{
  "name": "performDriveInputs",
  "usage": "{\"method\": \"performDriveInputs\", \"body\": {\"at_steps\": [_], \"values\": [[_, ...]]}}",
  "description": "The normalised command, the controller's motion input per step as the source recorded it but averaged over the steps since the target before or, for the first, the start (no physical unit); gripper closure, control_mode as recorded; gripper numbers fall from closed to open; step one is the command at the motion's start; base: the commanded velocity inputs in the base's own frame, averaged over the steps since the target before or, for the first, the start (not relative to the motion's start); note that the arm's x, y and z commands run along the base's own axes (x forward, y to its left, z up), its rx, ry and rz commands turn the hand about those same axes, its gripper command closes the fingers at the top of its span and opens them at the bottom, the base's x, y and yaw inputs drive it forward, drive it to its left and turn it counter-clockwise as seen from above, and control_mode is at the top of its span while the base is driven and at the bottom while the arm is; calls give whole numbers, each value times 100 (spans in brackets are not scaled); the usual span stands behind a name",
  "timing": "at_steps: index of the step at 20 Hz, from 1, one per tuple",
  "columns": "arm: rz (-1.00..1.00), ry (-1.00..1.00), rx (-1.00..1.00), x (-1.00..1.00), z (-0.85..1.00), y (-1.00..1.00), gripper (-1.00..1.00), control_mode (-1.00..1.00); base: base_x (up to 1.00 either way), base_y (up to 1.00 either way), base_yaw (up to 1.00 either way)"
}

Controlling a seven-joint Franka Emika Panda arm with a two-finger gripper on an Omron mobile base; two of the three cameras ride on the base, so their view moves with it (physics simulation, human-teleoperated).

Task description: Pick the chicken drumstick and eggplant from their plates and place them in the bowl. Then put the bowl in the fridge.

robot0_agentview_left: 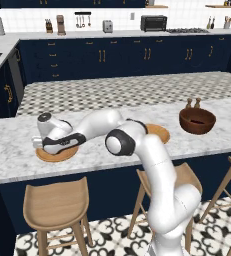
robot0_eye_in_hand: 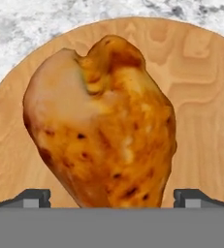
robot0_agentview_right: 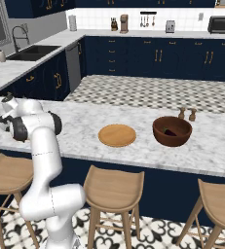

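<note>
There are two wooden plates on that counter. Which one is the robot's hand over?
The plate at the counter's left end, carrying the chicken drumstick. The open gripper straddles it. The other plate, near the bowl, is bare.

I can read no text from here — no labels, brands, numbers or signs on anything in my three views.

My fingertips (robot0_eye_in_hand: 36,197) stand wide, one on each side of the drumstick (robot0_eye_in_hand: 101,126), with bare plate (robot0_eye_in_hand: 200,121) around it. Marble counter (robot0_agentview_left: 17,150) lies open beyond.
</note>
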Motion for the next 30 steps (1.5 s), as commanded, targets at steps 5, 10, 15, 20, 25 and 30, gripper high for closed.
{"method": "performDriveInputs", "body": {"at_steps": [5, 10, 15, 20, 25, 30], "values": [[-1, 13, -1, -1, -41, -14, 100, -100, 0, 0, 0], [0, 6, 0, -1, -24, -33, 100, -100, 0, 0, 0], [0, -3, 0, -42, 34, -74, 100, -100, 0, 0, 0], [0, -19, 3, -78, 86, -99, 100, -100, 0, 0, 0], [0, -12, 6, -94, 78, -100, 100, -100, 0, 0, 0], [0, -5, 6, -61, 54, -100, 100, -100, 0, 0, 0]]}}
